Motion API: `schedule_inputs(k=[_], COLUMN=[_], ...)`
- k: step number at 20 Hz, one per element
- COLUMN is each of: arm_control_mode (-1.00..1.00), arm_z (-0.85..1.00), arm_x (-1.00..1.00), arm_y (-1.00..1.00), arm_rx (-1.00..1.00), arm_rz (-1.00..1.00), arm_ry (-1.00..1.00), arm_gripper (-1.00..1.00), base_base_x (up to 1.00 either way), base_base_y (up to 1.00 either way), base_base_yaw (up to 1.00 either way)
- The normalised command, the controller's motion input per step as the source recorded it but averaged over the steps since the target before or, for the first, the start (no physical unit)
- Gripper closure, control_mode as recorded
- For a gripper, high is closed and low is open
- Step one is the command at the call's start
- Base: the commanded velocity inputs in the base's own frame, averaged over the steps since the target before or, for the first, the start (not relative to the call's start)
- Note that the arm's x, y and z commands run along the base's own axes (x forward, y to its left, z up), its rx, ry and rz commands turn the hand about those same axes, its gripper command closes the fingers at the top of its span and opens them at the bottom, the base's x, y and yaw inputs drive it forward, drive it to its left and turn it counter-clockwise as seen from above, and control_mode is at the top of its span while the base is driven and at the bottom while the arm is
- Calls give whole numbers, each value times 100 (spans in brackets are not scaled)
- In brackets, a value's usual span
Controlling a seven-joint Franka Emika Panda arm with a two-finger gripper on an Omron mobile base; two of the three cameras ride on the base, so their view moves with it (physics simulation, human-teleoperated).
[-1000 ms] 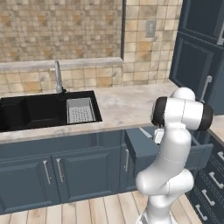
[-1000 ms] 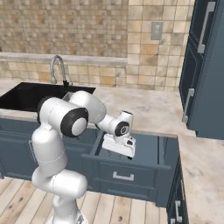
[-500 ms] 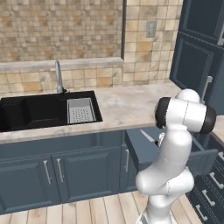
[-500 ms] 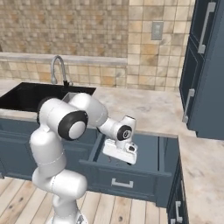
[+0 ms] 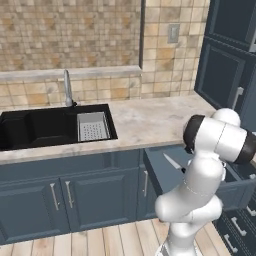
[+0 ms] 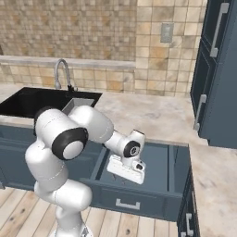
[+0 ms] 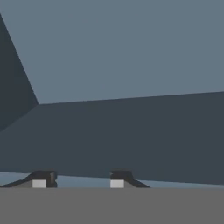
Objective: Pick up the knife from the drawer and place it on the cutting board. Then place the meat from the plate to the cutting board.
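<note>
The drawer (image 6: 139,200) stands pulled out under the counter, to the right of the sink. In the left base view the knife (image 5: 173,162) shows as a silver blade lying in the drawer, pointing back and left, with its handle hidden behind my arm. My white hand (image 6: 126,167) reaches low into the drawer's left part. In the hand view my gripper (image 7: 78,179) hangs just above the drawer floor. Its dark fingertips (image 7: 41,178) are apart, with nothing between them. The cutting board, the plate and the meat are out of view.
A black sink (image 5: 45,127) with a grey strainer basket (image 5: 92,126) and a faucet (image 5: 66,87) lies left of the drawer. Beige counter (image 5: 150,120) runs behind the drawer. Tall blue cabinets (image 6: 217,69) stand on the right, and cabinet doors (image 5: 60,200) sit under the sink.
My hand has drawn the drawer further out and the fingers stand apart. The blade has moved out with the drawer.
</note>
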Motion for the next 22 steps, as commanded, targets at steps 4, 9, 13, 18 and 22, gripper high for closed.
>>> schedule_inputs(k=[4, 9, 13, 18, 22], arm_control_mode=[-100, -100, -100, -100, -100], arm_z=[-33, 20, 37, 8, -2], arm_x=[-89, -5, 25, 32, 41], arm_y=[-6, -25, -35, -25, -11], arm_rx=[3, 0, 0, 0, 0], arm_rz=[0, 0, 0, 0, 0], arm_ry=[-4, -4, 0, 0, 0], arm_gripper=[-100, -100, -100, -100, -100], base_base_x=[0, 0, 0, 0, 0], base_base_y=[0, 0, 0, 0, 0], base_base_yaw=[0, 0, 0, 0, 0])
